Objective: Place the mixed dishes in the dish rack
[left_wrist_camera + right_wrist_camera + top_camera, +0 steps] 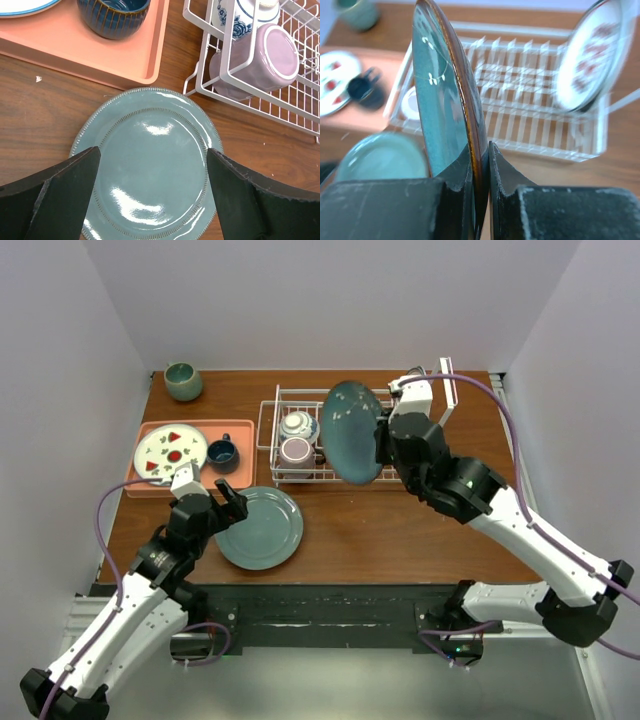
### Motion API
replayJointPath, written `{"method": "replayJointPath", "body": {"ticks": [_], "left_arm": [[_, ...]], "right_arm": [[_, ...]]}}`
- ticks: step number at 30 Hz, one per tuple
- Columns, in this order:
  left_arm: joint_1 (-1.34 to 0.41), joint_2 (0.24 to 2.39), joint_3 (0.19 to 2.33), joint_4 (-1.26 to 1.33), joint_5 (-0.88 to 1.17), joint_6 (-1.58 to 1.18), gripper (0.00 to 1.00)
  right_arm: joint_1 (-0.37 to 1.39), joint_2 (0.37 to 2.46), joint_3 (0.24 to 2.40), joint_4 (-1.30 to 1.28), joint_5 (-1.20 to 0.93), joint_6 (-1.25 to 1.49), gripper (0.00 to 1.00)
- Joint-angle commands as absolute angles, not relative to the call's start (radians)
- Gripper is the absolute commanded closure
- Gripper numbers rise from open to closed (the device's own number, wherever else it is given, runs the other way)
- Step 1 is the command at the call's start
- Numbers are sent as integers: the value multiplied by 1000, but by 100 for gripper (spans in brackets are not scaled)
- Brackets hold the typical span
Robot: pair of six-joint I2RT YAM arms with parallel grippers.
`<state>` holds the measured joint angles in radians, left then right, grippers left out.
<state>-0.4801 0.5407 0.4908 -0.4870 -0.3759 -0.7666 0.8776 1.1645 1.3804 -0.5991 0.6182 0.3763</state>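
Note:
My right gripper [385,445] [481,150] is shut on the right edge of a dark teal plate with a brown rim [352,432] [437,95], holding it upright above the white wire dish rack [272,440] [520,90]. The rack holds the blue-and-white bowl [298,425] [230,20] and the pinkish mug [297,451] [260,60] at its left end. A white plate with a reddish pattern [592,55] stands at its right end. My left gripper [222,502] [152,152] is open above the plain teal plate [260,528] [150,165], which lies flat on the table.
A salmon-pink tray [240,430] [75,50] at the left holds a white plate with red fruit marks [170,450] and a dark blue cup [222,453] [114,15]. A grey-green cup [183,381] stands at the back left corner.

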Motion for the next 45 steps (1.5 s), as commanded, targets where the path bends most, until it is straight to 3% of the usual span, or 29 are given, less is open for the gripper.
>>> {"method": "replayJointPath", "body": {"ticks": [1,7,13,20,39,45], "left_arm": [[-482,540,489,-449,-419,-775,7],[-482,541,480,-448,-422,-779,7],[-482,546,483,-449,-426,-778,6],[-482,560,483,-451,-428,-779,6],[-482,569,489,-459,-431,-785,6],[-482,571,488,-463,-430,-788,5]], "right_arm": [[870,1222,1523,-439,971,246,100],[845,1337,1565,-345,1135,115,100],[784,1442,1591,-288,1160,41,100],[671,1563,1606,-256,1123,29,100],[565,1789,1683,-259,1016,97,100],[540,1809,1689,-282,1000,110,68]]}}
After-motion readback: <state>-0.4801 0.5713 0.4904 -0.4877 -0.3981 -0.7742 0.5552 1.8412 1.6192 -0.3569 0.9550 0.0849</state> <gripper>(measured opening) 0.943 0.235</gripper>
